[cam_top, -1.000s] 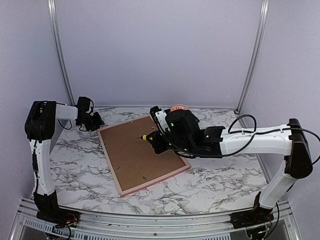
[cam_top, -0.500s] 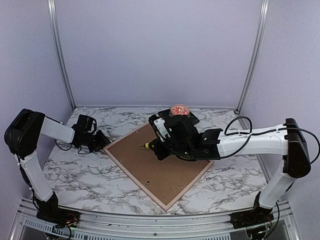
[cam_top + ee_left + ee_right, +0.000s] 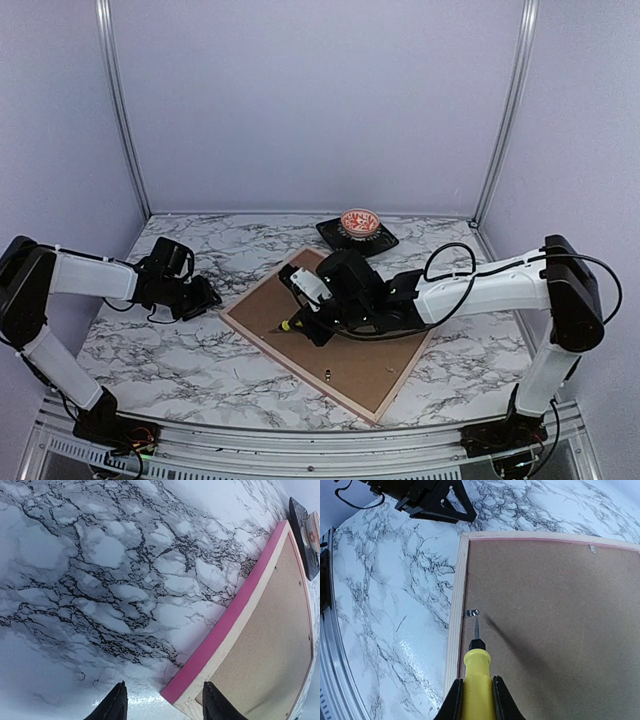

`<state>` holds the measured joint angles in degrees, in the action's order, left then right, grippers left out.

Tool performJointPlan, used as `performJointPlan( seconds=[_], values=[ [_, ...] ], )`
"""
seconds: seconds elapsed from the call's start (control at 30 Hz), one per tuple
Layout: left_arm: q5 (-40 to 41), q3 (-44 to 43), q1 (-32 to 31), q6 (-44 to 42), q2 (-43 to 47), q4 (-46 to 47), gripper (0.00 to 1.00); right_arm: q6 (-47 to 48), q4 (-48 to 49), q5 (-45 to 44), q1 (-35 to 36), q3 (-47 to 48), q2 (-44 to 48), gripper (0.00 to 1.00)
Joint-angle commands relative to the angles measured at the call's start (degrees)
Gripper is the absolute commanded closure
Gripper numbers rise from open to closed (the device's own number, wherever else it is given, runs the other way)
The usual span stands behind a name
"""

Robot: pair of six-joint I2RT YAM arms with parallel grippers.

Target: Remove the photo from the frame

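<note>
Right wrist: right fingers (image 3: 454, 701) clamp yellow screwdriver (image 3: 476, 677), tip at metal clip (image 3: 471, 613). Left wrist only: left fingers (image 3: 116, 706) apart, pink frame (image 3: 226, 624) corner between them.

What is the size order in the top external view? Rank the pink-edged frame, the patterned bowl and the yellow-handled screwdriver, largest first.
1. pink-edged frame, by far the largest.
2. patterned bowl.
3. yellow-handled screwdriver, smallest as seen. Only its tip end shows in this view, so its full size against the bowl is unsure.
</note>
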<state>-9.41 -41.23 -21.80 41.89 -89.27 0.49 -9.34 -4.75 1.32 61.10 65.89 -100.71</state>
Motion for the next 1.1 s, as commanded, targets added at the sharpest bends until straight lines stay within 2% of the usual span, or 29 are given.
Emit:
performJointPlan(
  seconds=[0.0,0.27,0.6,1.07],
  values=[
    [0.4,-1.3,-1.8,-3.9,-0.3,-6.3,0.46,1.7,1.3,5.0,-0.4,-2.3,1.9,1.0],
    [3.5,-1.3,-5.2,-4.2,-3.3,-7.0,0.44,0.9,1.5,6.6,-0.3,-4.6,2.0,1.0],
    [7.1,-0.4,-5.7,-2.3,-4.7,-9.0,0.51,-2.7,4.2,2.7,-0.2,-1.9,-2.3,1.0],
    [4.5,-0.5,-2.2,3.2,2.6,-3.5,0.52,-4.5,6.6,1.5,-0.5,-1.9,-2.9,1.0]
  ],
)
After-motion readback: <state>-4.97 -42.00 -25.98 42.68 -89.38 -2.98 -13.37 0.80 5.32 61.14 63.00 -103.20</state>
